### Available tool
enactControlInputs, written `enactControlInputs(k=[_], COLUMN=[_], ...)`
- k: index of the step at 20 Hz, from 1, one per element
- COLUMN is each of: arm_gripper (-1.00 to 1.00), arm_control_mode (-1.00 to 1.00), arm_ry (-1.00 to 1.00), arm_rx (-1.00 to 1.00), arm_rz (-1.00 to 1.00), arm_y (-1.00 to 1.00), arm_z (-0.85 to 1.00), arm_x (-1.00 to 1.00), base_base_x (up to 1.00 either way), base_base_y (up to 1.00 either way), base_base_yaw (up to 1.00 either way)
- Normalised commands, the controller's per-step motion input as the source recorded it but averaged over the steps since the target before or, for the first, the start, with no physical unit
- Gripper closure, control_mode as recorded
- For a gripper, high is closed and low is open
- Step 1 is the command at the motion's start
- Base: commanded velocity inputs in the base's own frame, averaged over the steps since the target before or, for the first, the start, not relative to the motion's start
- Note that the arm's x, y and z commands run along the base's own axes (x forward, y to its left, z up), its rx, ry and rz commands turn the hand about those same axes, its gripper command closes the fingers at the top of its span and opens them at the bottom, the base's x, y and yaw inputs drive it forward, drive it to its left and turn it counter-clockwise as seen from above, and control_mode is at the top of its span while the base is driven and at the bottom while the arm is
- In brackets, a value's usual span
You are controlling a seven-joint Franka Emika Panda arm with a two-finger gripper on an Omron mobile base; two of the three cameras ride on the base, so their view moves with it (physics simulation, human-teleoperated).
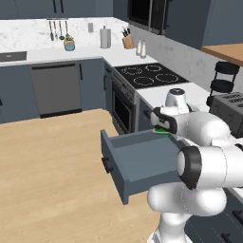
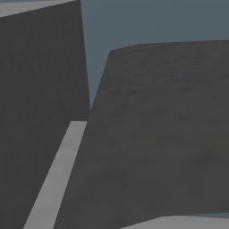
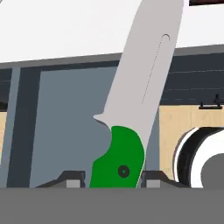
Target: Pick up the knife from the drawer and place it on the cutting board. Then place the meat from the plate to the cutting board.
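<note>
The knife (image 3: pixel 131 100) stands between my fingertips, with its bright green handle (image 3: pixel 120 159) low and its silvery blade pointing up. My gripper (image 3: pixel 113 177) is shut on the handle. In the left base view my gripper (image 1: pixel 161 124) hangs over the back of the open slate-blue drawer (image 1: pixel 137 161), and a bit of the green handle (image 1: pixel 163 131) shows under it. The knife is lifted above the drawer's floor (image 3: pixel 65 127). The cutting board, the plate and the meat are out of view.
A black stove (image 1: pixel 149 75) lies on the white counter beyond the drawer, with the oven front (image 1: pixel 122 110) below it. A dark toaster (image 1: pixel 228 111) stands at the right. Open wooden floor (image 1: pixel 47 166) spreads to the left. Dark grey surfaces (image 2: pixel 156 134) block the right base view.
</note>
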Motion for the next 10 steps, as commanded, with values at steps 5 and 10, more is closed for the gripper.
enactControlInputs(k=[5, 10], arm_gripper=[1.0, 1.0], arm_control_mode=[-1.0, -1.0], arm_ry=[0.0, -0.06], arm_rx=[-0.1, -0.1], arm_rz=[-0.07, -0.05], arm_y=[-1.0, -1.0], arm_z=[0.99, 0.27], arm_x=[-1.0, -1.0], base_base_x=[0.0, 0.0], base_base_y=[0.0, 0.0], base_base_yaw=[0.0, 0.0])
